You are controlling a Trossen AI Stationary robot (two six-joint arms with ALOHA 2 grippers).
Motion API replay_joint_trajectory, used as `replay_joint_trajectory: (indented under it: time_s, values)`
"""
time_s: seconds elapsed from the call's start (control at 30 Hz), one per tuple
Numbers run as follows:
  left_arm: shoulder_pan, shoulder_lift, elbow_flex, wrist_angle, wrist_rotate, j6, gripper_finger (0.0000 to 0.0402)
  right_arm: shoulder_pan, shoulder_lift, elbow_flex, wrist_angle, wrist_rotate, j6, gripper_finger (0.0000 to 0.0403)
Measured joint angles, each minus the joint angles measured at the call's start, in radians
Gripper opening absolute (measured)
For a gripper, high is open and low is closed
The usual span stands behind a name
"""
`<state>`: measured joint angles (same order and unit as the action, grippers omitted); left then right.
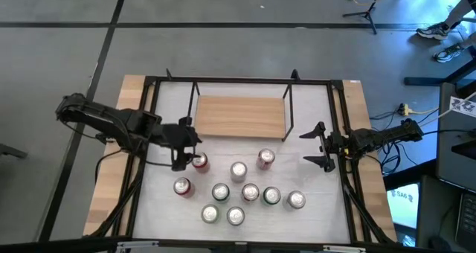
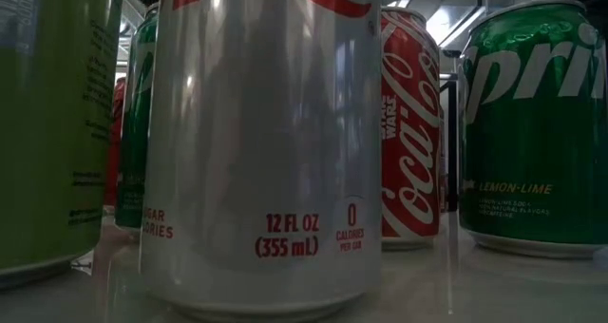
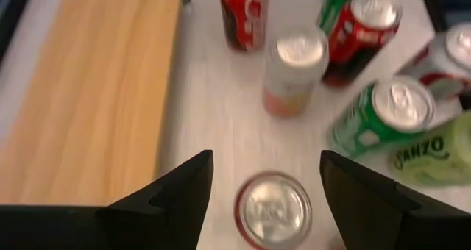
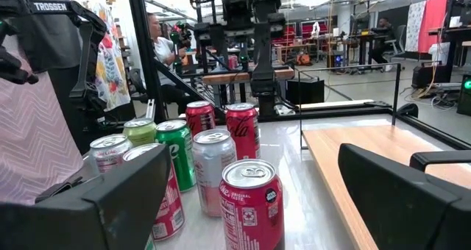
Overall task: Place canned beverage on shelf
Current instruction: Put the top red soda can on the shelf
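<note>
- Left gripper (image 1: 181, 145): it hangs directly over a red can (image 1: 199, 161) at the left edge of the cluster, fingers partly open. In the left wrist view the red can's silver top (image 3: 274, 208) sits between the two fingers, neither of which touches it, so nothing is grasped. I judge this as lining up for a pick, this can being the one nearest that arm.
- Shelf (image 1: 240, 116): its light-wood board lies bare just behind the cans, near enough for a short carry.
- Cans: the rest stand upright in a loose group in front of the shelf, apart enough to admit fingers.
- Right gripper (image 1: 322, 145): it waits at the table's right side, fingers apart and empty, facing the cluster.
- Hard to make out: the low view is blocked by a silver can (image 2: 261, 142) close up, hiding both grippers and the shelf; how far the left fingers reach down the can cannot be told.
</note>
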<state>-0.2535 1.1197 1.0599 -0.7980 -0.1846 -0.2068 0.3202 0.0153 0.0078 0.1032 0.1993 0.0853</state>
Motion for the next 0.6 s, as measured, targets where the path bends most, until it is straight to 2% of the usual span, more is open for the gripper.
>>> replay_joint_trajectory:
  time_s: [0.6]
  values:
    - [-0.055,0.007,0.000,-0.006,-0.032,-0.031,0.0240,0.000,0.000,0.000,0.000,-0.009,0.000,0.0388]
